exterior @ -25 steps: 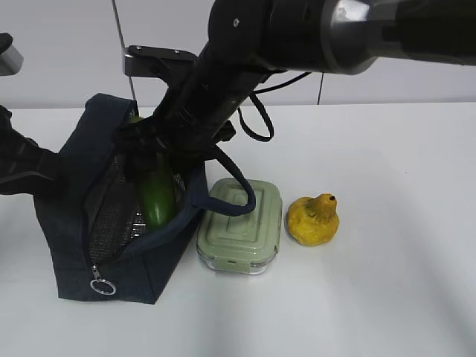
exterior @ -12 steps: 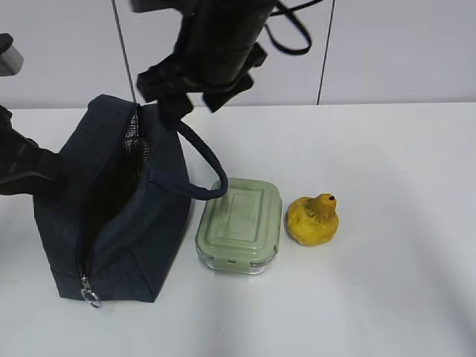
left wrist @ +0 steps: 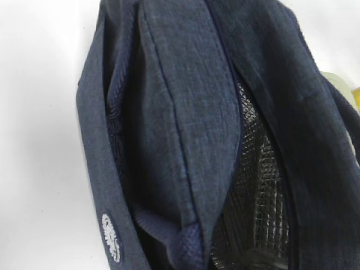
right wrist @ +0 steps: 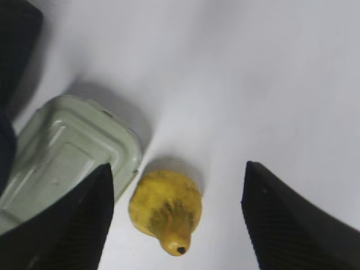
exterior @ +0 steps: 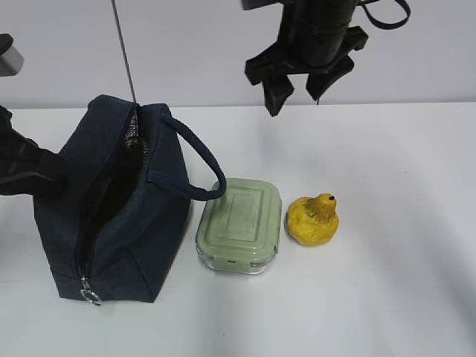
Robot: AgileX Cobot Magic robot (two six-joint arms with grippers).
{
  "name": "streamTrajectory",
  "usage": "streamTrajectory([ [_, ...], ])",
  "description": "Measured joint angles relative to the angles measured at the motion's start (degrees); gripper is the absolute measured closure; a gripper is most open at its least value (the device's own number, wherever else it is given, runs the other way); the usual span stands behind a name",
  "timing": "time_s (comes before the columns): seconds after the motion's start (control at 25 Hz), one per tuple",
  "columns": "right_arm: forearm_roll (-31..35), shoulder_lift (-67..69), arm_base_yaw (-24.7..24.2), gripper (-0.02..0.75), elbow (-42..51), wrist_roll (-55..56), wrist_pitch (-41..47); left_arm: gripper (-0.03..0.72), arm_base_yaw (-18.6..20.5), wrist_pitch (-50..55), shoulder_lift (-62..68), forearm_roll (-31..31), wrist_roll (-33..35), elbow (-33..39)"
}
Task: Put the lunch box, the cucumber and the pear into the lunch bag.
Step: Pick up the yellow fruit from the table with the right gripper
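Observation:
The dark navy lunch bag stands at the left with its top zipper open; its fabric and silvery lining fill the left wrist view. The cucumber is hidden. The lunch box with its sage-green lid lies right of the bag, and the yellow pear lies right of the box. My right gripper is open and empty, high above the table behind the box and pear. In the right wrist view the right gripper frames the pear, with the lunch box at left. My left arm is against the bag's left side; its jaws are hidden.
The white table stretches to the right of the pear. A thin dark pole stands behind the bag. The bag's handle arches over towards the lunch box.
My right gripper has risen out of the bag and moved right, now empty. The cucumber seen in the bag's mouth no longer shows, and the bag's opening has narrowed.

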Motion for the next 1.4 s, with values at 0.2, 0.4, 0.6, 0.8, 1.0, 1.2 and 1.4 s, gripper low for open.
streamTrajectory([
  [0.2, 0.6, 0.0, -2.1, 0.188, 9.0, -0.2, -0.1, 0.7, 0.0, 0.0, 0.0, 0.0, 0.0, 0.0],
  [0.4, 4.1, -3.0, -2.1, 0.188, 22.3, -1.6, -7.1, 0.7, 0.0, 0.0, 0.0, 0.0, 0.0, 0.0],
  [0.6, 6.3, -5.8, -2.1, 0.188, 30.2, -3.2, -14.4, 0.7, 0.0, 0.0, 0.0, 0.0, 0.0, 0.0],
  [0.8, 6.3, -5.8, -2.1, 0.19, 32.5, -3.3, -18.0, 0.7, 0.0, 0.0, 0.0, 0.0, 0.0, 0.0],
  [1.0, 6.3, -5.8, -2.5, 0.219, 32.5, -3.4, -19.7, 0.7, 0.0, 0.0, 0.0, 0.0, 0.0, 0.0],
  [1.2, 6.2, -5.4, -2.6, 0.281, 32.5, -3.4, -20.5, 0.7, 0.0, 0.0, 0.0, 0.0, 0.0, 0.0],
  [1.4, 6.2, -3.7, -2.6, 0.365, 32.5, -3.4, -20.5, 0.7, 0.0, 0.0, 0.0, 0.1, 0.0, 0.0],
])
